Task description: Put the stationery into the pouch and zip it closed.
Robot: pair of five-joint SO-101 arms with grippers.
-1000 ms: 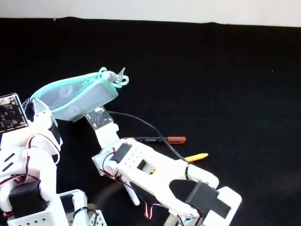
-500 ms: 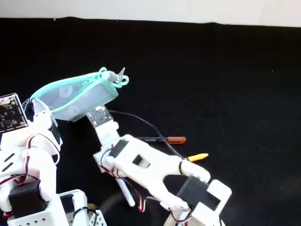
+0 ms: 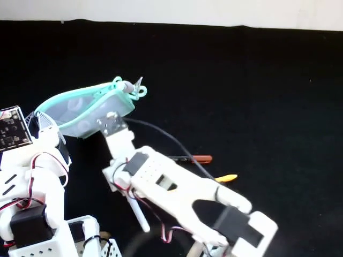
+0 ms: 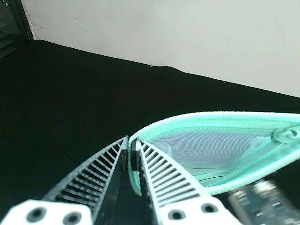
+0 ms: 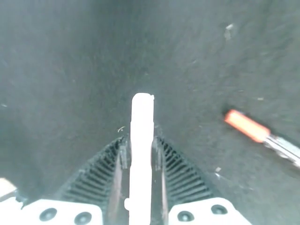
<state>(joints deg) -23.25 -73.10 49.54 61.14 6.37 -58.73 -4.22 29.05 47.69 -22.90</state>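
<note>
At the left of the high view the left arm stands beside the mint pouch, though the grip itself is hard to make out from there. The left wrist view settles it: the jaws are pinched narrow on the pouch's zipper rim at one end, the mouth gapes open, and the pale lining shows inside. The zip slider sits at the far end of the opening, and in the high view that end carries a small looped pull. Whether the pouch's underside touches the black tabletop cannot be told.

Toward the middle, the right arm lies slantwise, with its wrist just below the pouch. A white pen pokes out beneath it. The right wrist view shows the jaws clamped on that white pen, its tip pointing out past them over bare black cloth.

Further right, a red-capped pen lies flat on the tabletop, apart from the pouch; the right wrist view catches its cap too. Just beyond, a yellow pen peeps out from behind the right arm
</note>
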